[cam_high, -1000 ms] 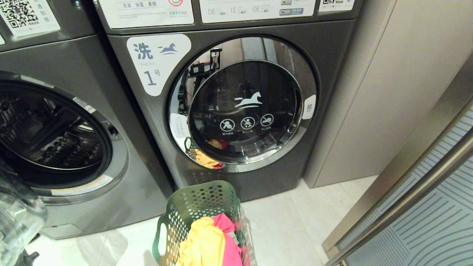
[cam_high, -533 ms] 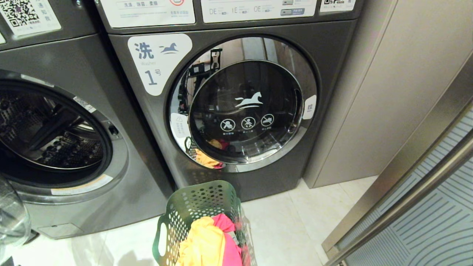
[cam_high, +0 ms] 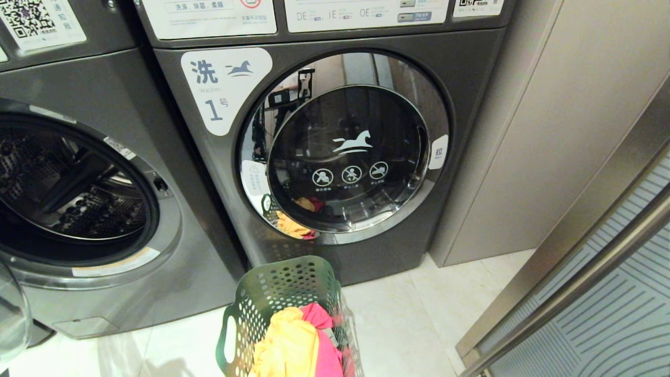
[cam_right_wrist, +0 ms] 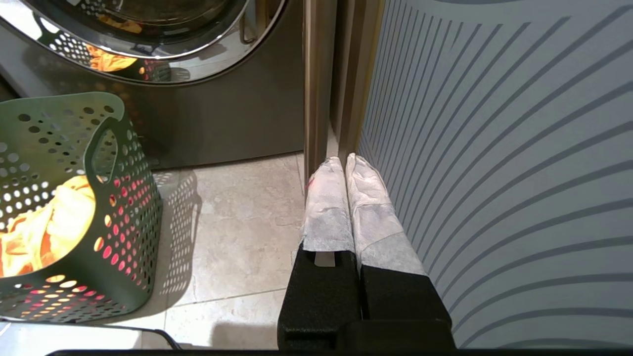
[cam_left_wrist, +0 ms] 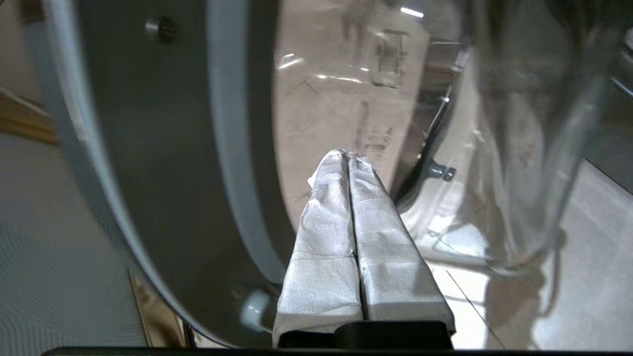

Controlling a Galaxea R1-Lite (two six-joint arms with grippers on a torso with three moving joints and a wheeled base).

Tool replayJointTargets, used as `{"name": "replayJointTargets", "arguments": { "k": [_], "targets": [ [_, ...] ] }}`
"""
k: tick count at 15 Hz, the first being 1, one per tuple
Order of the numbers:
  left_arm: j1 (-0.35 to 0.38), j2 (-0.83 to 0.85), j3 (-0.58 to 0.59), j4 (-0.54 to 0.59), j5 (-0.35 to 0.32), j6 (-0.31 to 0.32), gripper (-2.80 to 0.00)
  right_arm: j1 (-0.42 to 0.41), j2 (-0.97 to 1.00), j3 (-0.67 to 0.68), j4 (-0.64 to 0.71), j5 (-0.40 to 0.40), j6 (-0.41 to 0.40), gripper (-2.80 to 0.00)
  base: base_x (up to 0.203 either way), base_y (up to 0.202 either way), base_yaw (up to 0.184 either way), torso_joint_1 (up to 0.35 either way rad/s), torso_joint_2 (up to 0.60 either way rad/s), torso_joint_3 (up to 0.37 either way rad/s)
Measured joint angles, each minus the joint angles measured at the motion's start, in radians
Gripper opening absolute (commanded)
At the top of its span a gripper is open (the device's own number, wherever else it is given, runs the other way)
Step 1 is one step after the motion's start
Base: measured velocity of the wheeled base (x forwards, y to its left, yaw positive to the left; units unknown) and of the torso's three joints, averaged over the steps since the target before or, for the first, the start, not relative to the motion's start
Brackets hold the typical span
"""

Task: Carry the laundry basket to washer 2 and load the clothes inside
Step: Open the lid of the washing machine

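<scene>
The green laundry basket (cam_high: pixel 282 301) stands on the floor in front of the washer labelled 1 (cam_high: pixel 225 89), whose door is closed. The clothes lie in it: a yellow-orange garment (cam_high: pixel 288 345) and a pink-red one (cam_high: pixel 325 340). Another dark grey washer (cam_high: pixel 157 272) at the left has its drum (cam_high: pixel 73 193) open; its number label is out of view. Its glass door (cam_high: pixel 11 319) hangs open at the picture's left edge. My left gripper (cam_left_wrist: pixel 348 157) is shut and empty, tips close to that door's inner side (cam_left_wrist: pixel 163 163). Beside the basket (cam_right_wrist: pixel 74 198), my right gripper (cam_right_wrist: pixel 344 160) is low, shut and empty.
A sliding door with a striped panel (cam_high: pixel 612 314) and its metal frame (cam_high: pixel 555 272) close off the right side, right next to my right gripper. A beige cabinet wall (cam_high: pixel 528 131) stands beyond washer 1. Pale floor tiles (cam_high: pixel 413 324) lie between the basket and the sliding door.
The open glass door at the lower left of the head view has swung further left, almost out of the picture. Basket, clothes and right gripper have not moved.
</scene>
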Motion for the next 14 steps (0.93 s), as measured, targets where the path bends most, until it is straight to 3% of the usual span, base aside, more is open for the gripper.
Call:
{"name": "replayJointTargets", "arguments": {
  "k": [6,11,14],
  "targets": [
    [0.232,0.112,-0.083,-0.064,0.0,-0.001,-2.8,0.001,0.0,0.0,0.0,0.0,0.0,-2.8,0.0,0.0,0.0,0.0,0.0,0.0],
    [0.402,0.231,-0.249,-0.085,0.001,-0.007,-2.8,0.001,0.0,0.0,0.0,0.0,0.0,-2.8,0.0,0.0,0.0,0.0,0.0,0.0],
    [0.436,0.224,-0.276,-0.079,-0.002,-0.009,-2.8,0.001,0.0,0.0,0.0,0.0,0.0,-2.8,0.0,0.0,0.0,0.0,0.0,0.0]
  ]
}}
